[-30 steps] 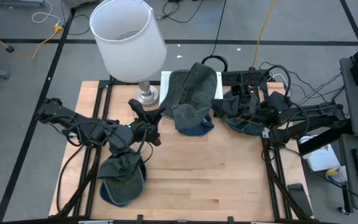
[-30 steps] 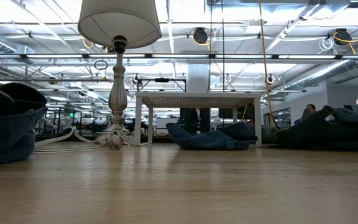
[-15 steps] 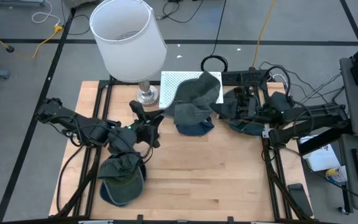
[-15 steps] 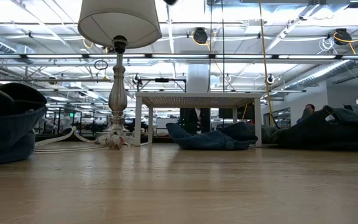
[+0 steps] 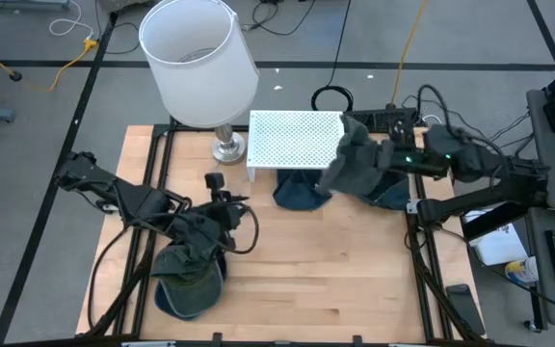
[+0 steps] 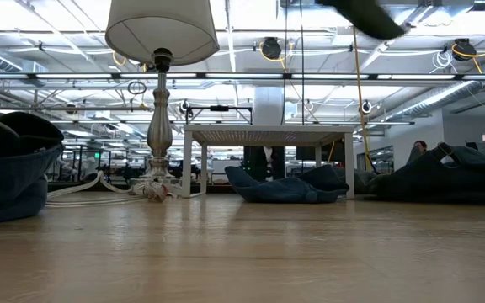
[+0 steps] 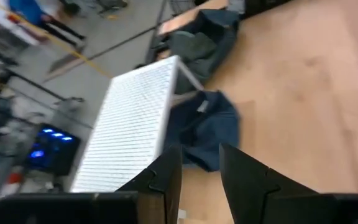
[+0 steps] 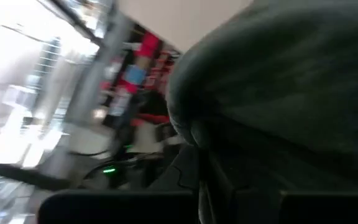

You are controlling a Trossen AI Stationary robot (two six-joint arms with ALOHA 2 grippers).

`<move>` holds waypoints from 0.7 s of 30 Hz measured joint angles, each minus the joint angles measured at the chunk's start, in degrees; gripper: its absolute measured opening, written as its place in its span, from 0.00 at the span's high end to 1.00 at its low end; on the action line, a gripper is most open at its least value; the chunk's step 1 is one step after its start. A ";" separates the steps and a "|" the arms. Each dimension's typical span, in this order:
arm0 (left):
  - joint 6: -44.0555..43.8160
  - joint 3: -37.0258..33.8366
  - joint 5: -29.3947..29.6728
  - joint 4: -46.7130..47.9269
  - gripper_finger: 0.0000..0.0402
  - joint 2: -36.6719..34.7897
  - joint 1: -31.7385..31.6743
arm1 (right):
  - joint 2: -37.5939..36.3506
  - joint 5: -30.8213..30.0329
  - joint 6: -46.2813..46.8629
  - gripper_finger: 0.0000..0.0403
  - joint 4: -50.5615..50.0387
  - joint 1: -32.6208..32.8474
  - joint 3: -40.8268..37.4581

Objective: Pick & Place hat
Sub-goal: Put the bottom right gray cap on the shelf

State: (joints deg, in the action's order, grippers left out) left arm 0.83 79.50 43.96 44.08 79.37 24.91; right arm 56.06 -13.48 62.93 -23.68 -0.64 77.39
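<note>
A grey-green hat (image 5: 353,166) hangs in the air by the right end of the white perforated rack (image 5: 295,140), with my right gripper (image 5: 385,161) shut on it; the hat fills the right part of the right wrist view (image 8: 278,93). My left gripper (image 5: 237,204) hovers open and holding nothing over the table's left half, pointing toward the rack (image 7: 129,118). A blue hat (image 5: 302,194) lies on the table under the rack. Another dark hat (image 5: 189,275) lies at the near left, below the left arm. A further one (image 5: 390,196) lies under the right arm. My right gripper holds the grey-green hat by its right-hand edge (image 5: 376,164), the fingers reaching in level from the table's right side. The cloth itself covers the fingertips, so layers cannot be told. The hat is lifted clear and droops to the left of the fingers.
A lamp with a white shade (image 5: 198,60) stands on its metal base (image 5: 227,147) at the far left, next to the rack. Cables (image 5: 393,116) run along the far edge. Bare wood (image 5: 316,260) stretches across the near middle.
The hat, which hung in the air over the rack with my left gripper shut on its left edge, has passed to my right gripper. The right gripper shut on it and drew it toward the table's right edge, uncovering the rack. The left gripper opened, let go and sank back toward the near left.
</note>
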 joint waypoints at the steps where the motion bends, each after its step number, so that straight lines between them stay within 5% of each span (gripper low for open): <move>1: -0.01 0.00 -1.57 -0.08 0.72 0.00 0.00 | 0.99 0.08 -0.87 1.00 -1.74 -1.01 1.31; 11: 0.34 0.00 -8.14 -0.49 0.72 0.00 0.00 | 13.42 6.31 -11.25 1.00 -7.49 -12.67 13.26; 21: 0.38 0.00 -11.03 -0.62 0.72 0.00 -0.03 | 25.79 4.55 -18.58 1.00 -19.69 -19.26 23.95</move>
State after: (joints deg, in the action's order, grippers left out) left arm 1.21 79.50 32.93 43.45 79.37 24.88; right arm 81.86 -8.93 44.34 -43.37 -19.90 101.34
